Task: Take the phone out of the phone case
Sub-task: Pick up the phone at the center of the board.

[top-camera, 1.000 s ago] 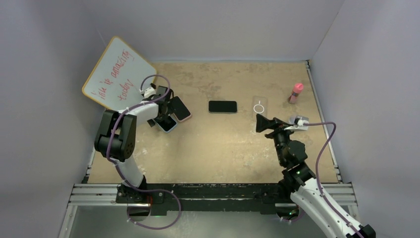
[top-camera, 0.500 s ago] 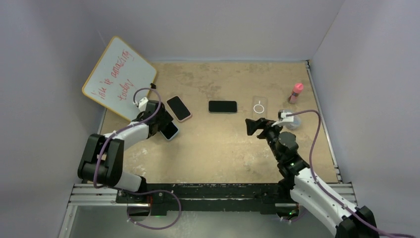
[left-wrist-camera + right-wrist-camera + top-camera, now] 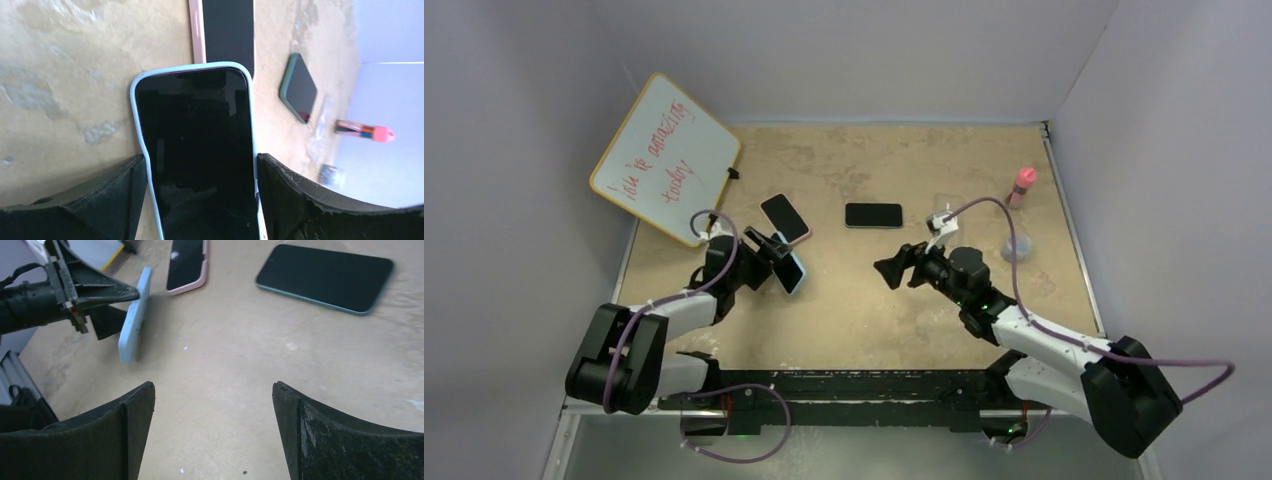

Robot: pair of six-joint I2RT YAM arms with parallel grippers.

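Observation:
My left gripper (image 3: 776,258) is shut on a phone in a light blue case (image 3: 790,270) and holds it up on edge above the table, left of centre. In the left wrist view the phone (image 3: 200,140) fills the gap between the gripper's (image 3: 201,159) fingers, screen toward the camera. My right gripper (image 3: 890,272) is open and empty, low over the table, pointing left at the held phone. In the right wrist view the right gripper (image 3: 212,388) frames bare table, with the blue case (image 3: 133,322) edge-on at upper left.
A pink-cased phone (image 3: 785,218) and a dark green-cased phone (image 3: 873,215) lie flat behind the grippers. A clear empty case (image 3: 948,210), a pink bottle (image 3: 1022,187) and a small clear cup (image 3: 1016,248) stand at the right. A whiteboard (image 3: 664,160) leans at the back left.
My left gripper has lifted the blue-cased phone off the table and drawn it nearer and to the right. My right arm has swung left and lowered toward the centre.

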